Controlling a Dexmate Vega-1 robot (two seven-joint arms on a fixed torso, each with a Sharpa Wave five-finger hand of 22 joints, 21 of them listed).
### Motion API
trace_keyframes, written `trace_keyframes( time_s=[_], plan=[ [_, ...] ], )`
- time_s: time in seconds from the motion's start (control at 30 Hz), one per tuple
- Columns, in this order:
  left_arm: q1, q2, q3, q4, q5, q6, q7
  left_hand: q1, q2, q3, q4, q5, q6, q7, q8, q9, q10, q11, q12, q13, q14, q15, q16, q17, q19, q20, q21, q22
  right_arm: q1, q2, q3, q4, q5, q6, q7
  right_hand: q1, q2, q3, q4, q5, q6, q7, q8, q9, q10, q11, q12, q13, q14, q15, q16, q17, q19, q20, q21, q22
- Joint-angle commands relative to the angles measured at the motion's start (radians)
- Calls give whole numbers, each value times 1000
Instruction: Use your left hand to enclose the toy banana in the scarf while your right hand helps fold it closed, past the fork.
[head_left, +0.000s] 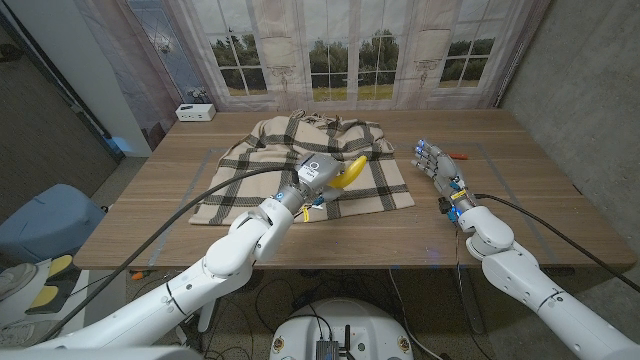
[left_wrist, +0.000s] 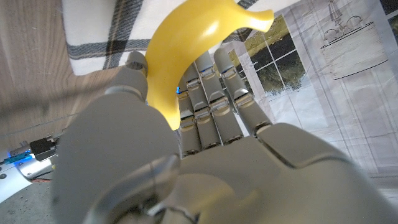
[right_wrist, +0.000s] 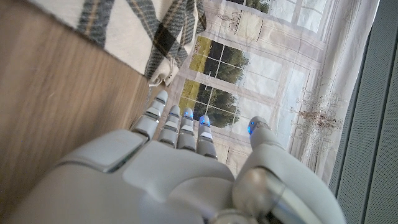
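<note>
A yellow toy banana (head_left: 351, 170) is held in my left hand (head_left: 314, 178) just above the cream and black plaid scarf (head_left: 260, 170), which lies spread on the wooden table (head_left: 150, 220). In the left wrist view the banana (left_wrist: 186, 50) curves out between the fingers of my left hand (left_wrist: 205, 155), with the scarf (left_wrist: 93, 25) beyond it. My right hand (head_left: 437, 168) stands open to the right of the scarf, fingers apart and holding nothing. The right wrist view looks past my right hand (right_wrist: 174, 168) to the scarf's edge (right_wrist: 124, 31). A small orange-tipped thing (head_left: 458, 156), perhaps the fork, lies just beyond the right hand.
A white box (head_left: 195, 112) sits at the table's far left corner. Curtains with printed windows hang behind the table. A small dark fitting is attached to my right wrist. Bare wood stretches along the right side and the near edge.
</note>
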Motion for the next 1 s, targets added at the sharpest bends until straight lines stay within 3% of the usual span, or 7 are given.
trace_keyframes(
  time_s=[0.03, 0.53, 1.0],
  plan=[
    [-30, 25, -39, 5, -61, 35, -77, 131, 134, 37, 42, 5, 142, -58, 7, 3, 97, -105, 10, 109, 95, -156, -9, 5, -10, -2, 10, 3, 5, -11, -3, -33, -43, 9, -21, -2, -3, 7, -2, 6, 11, 3, 5, 3, 11, 2, 5, 3, 6, -2, -3, 1, 11, 1, 4, 6],
    [-98, 56, -54, 36, -112, 77, -187, 130, 134, 40, 47, 5, 136, -56, 6, 6, 86, -103, 17, 123, 97, -154, -18, 14, -22, 0, 22, 4, 18, -18, -10, -73, -90, 17, -31, -1, -4, 6, -4, 6, 23, 1, 8, 3, 16, 3, 5, 3, 8, -2, -5, 1, 12, 1, 4, 6],
    [-200, 59, -25, 133, -109, 87, -223, 130, 132, 41, 49, 5, 137, -55, 6, 5, 83, -103, 23, 134, 98, -155, -24, 22, -27, -1, 33, 5, 26, -7, -13, -76, -108, 21, -47, -1, -4, 6, -6, 5, 28, 3, 8, 3, 21, 4, 6, 3, 11, -2, -4, 1, 13, 3, 3, 6]
  ],
)
